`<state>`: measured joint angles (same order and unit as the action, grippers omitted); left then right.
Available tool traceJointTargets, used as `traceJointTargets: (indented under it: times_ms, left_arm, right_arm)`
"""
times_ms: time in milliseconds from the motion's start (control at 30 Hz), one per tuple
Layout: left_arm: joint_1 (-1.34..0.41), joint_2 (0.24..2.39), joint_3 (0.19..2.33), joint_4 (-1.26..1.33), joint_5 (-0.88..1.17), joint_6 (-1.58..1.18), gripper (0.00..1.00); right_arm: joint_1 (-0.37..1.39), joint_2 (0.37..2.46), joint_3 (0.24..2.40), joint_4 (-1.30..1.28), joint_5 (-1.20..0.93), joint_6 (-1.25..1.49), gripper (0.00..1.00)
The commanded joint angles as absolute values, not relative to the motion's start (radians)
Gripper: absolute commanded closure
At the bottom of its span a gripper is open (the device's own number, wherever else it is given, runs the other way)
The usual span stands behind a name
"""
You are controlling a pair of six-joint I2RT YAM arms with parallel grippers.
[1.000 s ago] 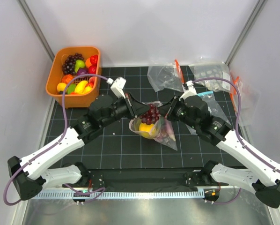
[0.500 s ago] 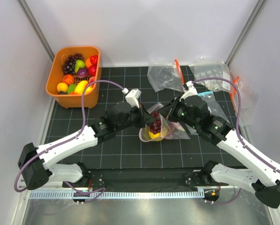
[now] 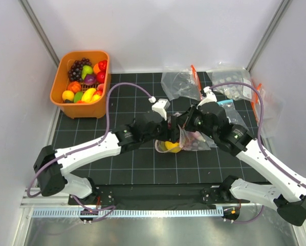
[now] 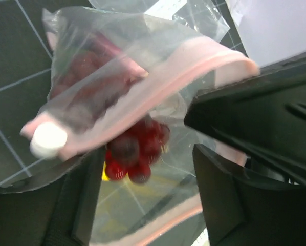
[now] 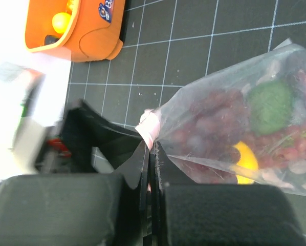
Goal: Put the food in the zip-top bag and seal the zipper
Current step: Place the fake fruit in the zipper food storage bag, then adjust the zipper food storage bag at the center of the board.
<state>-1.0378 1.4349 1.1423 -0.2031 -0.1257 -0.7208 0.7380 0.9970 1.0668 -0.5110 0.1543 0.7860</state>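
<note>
The zip-top bag [image 3: 195,139] hangs at the table's middle, its mouth held up. My right gripper [image 5: 152,149] is shut on the corner of the pink zipper [image 5: 149,128]. Through the plastic I see dark grapes, a green piece [image 5: 269,106] and a yellow lemon [image 5: 245,156]. My left gripper [image 4: 145,200] stands open at the bag's mouth. A bunch of red-purple grapes [image 4: 135,154] sits just ahead of its fingers, below the zipper strip [image 4: 158,89], touching neither finger. From above, the left gripper [image 3: 169,131] and the right gripper [image 3: 181,124] meet over the bag, and the lemon [image 3: 170,147] shows below them.
An orange tub [image 3: 58,89] with several more toy fruits stands at the back left. Other clear bags lie at the back: one [image 3: 179,84] behind the grippers, a dotted one [image 3: 234,82] and a blue-strip one [image 3: 228,104] to the right.
The left arm has moved down and rightward at the bag's mouth and opened its jaws, letting the rim go. The right gripper has kept its hold on the bag.
</note>
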Motion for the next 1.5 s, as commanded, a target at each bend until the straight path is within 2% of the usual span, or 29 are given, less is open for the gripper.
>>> traceJointTargets:
  times_ms: [0, 200, 400, 733, 800, 867, 900, 967, 1000, 1133, 1333, 1467]
  left_arm:
    - [-1.051, 1.307, 1.141, -0.202, -0.189, -0.672, 0.25]
    - [-1.054, 1.212, 1.137, -0.363, -0.179, -0.670, 0.23]
    - [-1.054, 1.157, 1.124, -0.537, -0.276, -0.655, 0.23]
    - [-1.049, 1.271, 1.046, -0.503, -0.327, -0.692, 0.23]
    - [-1.043, 1.311, 1.043, -0.503, -0.322, -0.693, 0.29]
    - [-1.042, 1.325, 1.032, -0.482, -0.313, -0.696, 0.45]
    - [-1.042, 1.321, 1.026, -0.471, -0.305, -0.696, 0.67]
    - [-1.042, 1.301, 1.006, -0.431, -0.292, -0.692, 0.84]
    - [-1.042, 1.278, 1.009, -0.428, -0.288, -0.686, 0.98]
    - [-1.022, 1.243, 1.113, -0.506, -0.288, -0.623, 1.00]
    - [-0.858, 1.204, 1.366, -0.650, -0.135, -0.542, 1.00]
    - [-0.815, 1.216, 1.417, -0.690, -0.066, -0.523, 1.00]
  right_arm:
    - [0.756, 0.963, 1.121, -0.489, 0.182, 0.765, 0.99]
    - [0.756, 0.953, 1.104, -0.508, 0.244, 0.741, 0.99]
    - [0.758, 0.960, 1.098, -0.505, 0.249, 0.741, 0.99]
    - [0.756, 0.969, 1.104, -0.500, 0.236, 0.745, 0.99]
    - [0.758, 0.968, 1.101, -0.503, 0.235, 0.742, 0.99]
    - [0.756, 0.976, 1.106, -0.508, 0.227, 0.726, 0.99]
    - [0.756, 0.989, 1.111, -0.526, 0.229, 0.718, 0.99]
    - [0.756, 1.009, 1.129, -0.549, 0.227, 0.692, 0.99]
    - [0.756, 1.018, 1.135, -0.575, 0.230, 0.686, 0.99]
    - [0.764, 1.081, 1.166, -0.620, 0.232, 0.654, 0.99]
    - [0.863, 1.213, 1.290, -0.670, 0.311, 0.615, 0.99]
    - [0.896, 1.276, 1.400, -0.767, 0.366, 0.595, 0.99]
